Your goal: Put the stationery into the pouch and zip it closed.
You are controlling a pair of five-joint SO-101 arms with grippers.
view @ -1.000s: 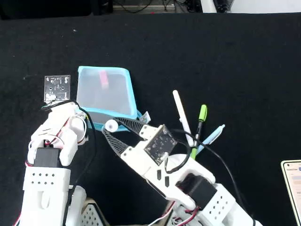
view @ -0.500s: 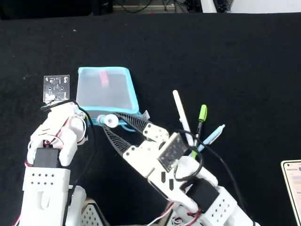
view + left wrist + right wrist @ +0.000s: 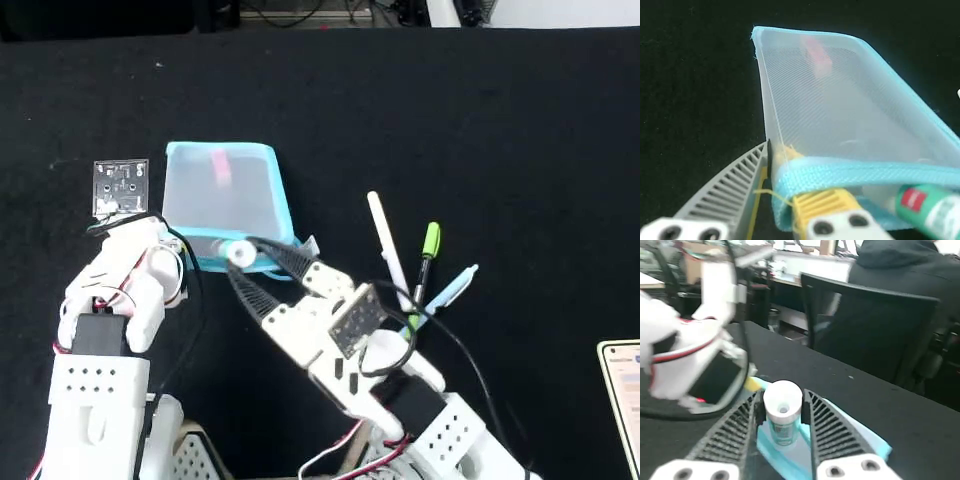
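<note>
Editor: Glue stick (image 3: 240,253) at the mouth of the pouch (image 3: 222,205). Who holds what?

Stringer: Right gripper (image 3: 783,396) has its jaws clamped on the stick, white end toward its wrist camera, green end at the opening. Left gripper (image 3: 785,175) pinches the pouch's near corner by the zip tape, jaws closed on the mesh. The pouch lies left of the desk's middle, with a pink item (image 3: 220,167) already inside.

Editor: And doing it well?

Stringer: By my reading, keep the left pinch firm so the mouth gapes, slide the stick in along the pouch's length, and release only once it is past the zip. White pen (image 3: 386,245), green pen (image 3: 424,265) and blue pen (image 3: 450,290) wait just right of the desk's middle.
</note>
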